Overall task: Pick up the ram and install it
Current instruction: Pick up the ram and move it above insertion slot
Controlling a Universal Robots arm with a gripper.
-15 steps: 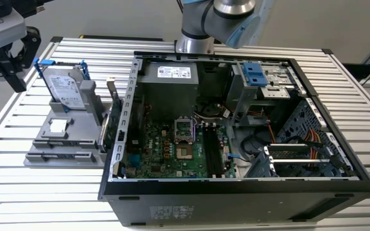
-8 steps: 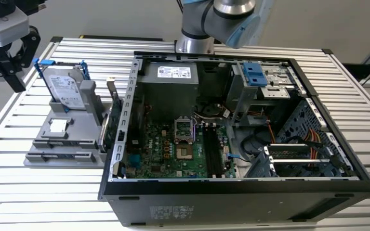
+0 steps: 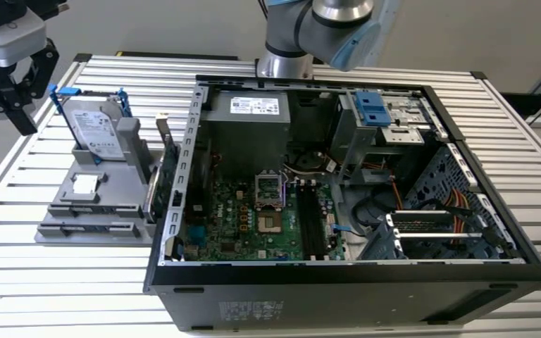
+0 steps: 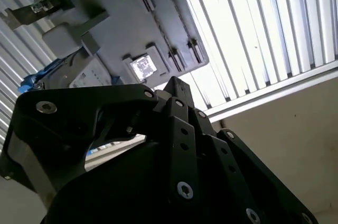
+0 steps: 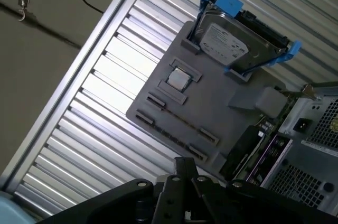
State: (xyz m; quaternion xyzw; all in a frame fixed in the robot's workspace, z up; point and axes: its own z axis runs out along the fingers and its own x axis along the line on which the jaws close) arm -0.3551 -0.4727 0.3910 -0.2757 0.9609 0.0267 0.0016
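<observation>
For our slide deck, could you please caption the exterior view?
Closed pincer hovers by the hard drive in its gray fixture, beside the opened computer case.

Gripper: black linkage looming right up close to the lens.
Table: pale metal slats, brightly lit.
Tray: grey holder lying flat on the slats.
Hard drive: silver, blue-framed, standing on edge in the tray.
Chip: small square, seated in a tray recess near the drive.
Computer case: perforated corner just beside the tray.
</observation>
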